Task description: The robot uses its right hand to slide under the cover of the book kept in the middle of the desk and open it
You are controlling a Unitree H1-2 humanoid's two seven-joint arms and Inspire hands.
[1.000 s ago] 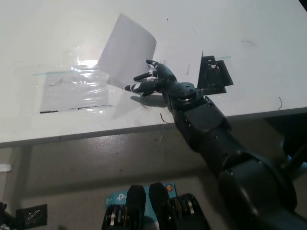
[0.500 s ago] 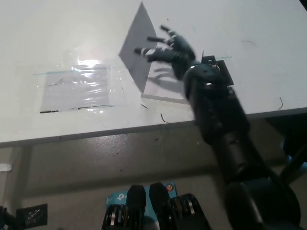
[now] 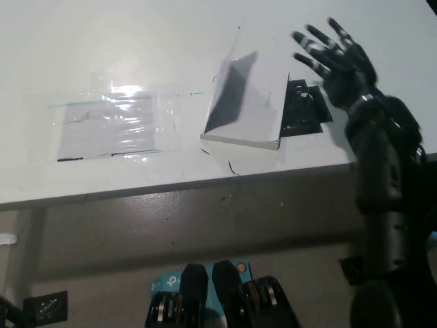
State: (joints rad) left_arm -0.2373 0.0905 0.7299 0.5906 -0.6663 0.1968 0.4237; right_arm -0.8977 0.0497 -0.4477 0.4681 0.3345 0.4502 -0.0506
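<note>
The white book [image 3: 256, 113] lies in the middle of the desk near its front edge. Its cover [image 3: 229, 75] stands tilted up from the book's left side and throws a dark shadow on the page beneath. My black right hand [image 3: 338, 58] hovers above the desk to the right of the book, open with its fingers spread. It holds nothing and is clear of the cover. My left hand is out of the picture.
A small black bracket [image 3: 304, 109] lies against the book's right side, under my right wrist. A shiny clear plastic sheet [image 3: 109, 126] lies flat at the left. The desk's front edge [image 3: 171, 186] runs across the picture, with floor below.
My right hand has let go of the cover and swung up and to the right, away from the book. The cover has tipped from leaning left toward the book's pages.
</note>
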